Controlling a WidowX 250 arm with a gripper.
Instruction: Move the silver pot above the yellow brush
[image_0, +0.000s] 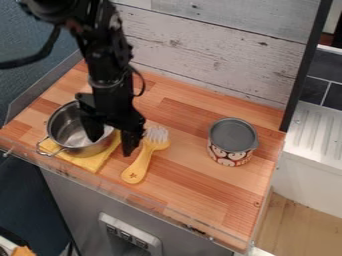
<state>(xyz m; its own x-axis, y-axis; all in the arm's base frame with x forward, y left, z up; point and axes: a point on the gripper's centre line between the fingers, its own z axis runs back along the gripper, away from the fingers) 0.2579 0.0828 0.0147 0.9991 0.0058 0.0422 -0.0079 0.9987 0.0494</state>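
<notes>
- The wooden desk (207, 200) lies beneath me.
- My gripper (112, 145) is spread open across the pot's right rim.
- The silver pot (65, 131) sits left, on a yellow cloth (89, 162).
- A can (232, 136) stands right.
- The yellow brush (141, 161) lies between pot and can.

I see a can (232, 142) with a grey top and patterned side standing upright on the right part of the wooden tabletop (200, 195). A yellow cloth (95, 163) lies near the tabletop's front left. Behind, I have a plank wall (207, 47) ending at a black post (308, 62); right of that, a white drainboard (322, 129) below dark tiles (324, 65).
</notes>
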